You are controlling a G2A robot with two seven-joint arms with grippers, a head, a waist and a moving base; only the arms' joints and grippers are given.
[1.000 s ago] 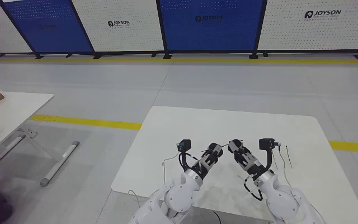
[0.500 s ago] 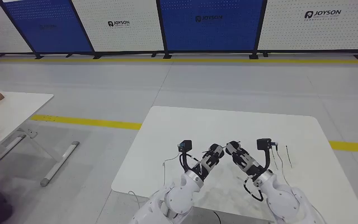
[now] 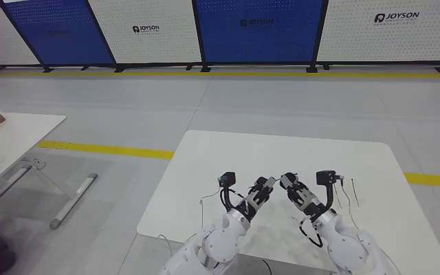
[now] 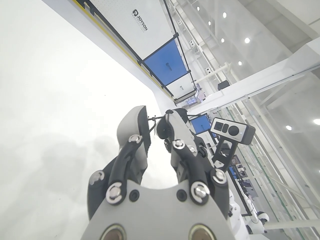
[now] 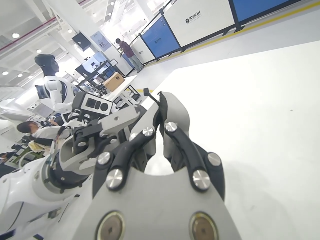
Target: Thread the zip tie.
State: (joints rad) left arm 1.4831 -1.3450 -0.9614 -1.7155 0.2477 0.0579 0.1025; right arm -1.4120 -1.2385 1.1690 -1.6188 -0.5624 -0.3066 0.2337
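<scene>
Room: factory hall with blue and white partition panels (image 3: 261, 27) behind a yellow floor line (image 3: 103, 150).
Surface: white table (image 3: 227, 158). Both arms are raised over its near half.
Right gripper (image 5: 156, 101): clenched on the zip tie (image 5: 151, 97). The strap is pinched between the pads and the square head sticks out just past the fingertips.
Left gripper (image 4: 155, 116): tip to tip with the right one. A thin black strand crosses at its tip. It is released, not clamped, and the jaws are opening.
Zip tie location: in the air between the two gripper tips, off the table. It is too thin to trace in the top view.
Key relation: the exposed head end points away from the right gripper and towards the left one, so its long axis runs roughly along the line joining the two tips. The grippers are very close and nearly nose to nose.
Nearer arm: the right holds the head. The left is just beside it.
Judgement, step: aligning tail and head, with threading not yet confirmed.
Judgement, next move: it needs a fine lateral approach, because a small angular error would miss the slot.
Other: spare zip ties (image 3: 354, 189) lie flat beside the right arm.
</scene>
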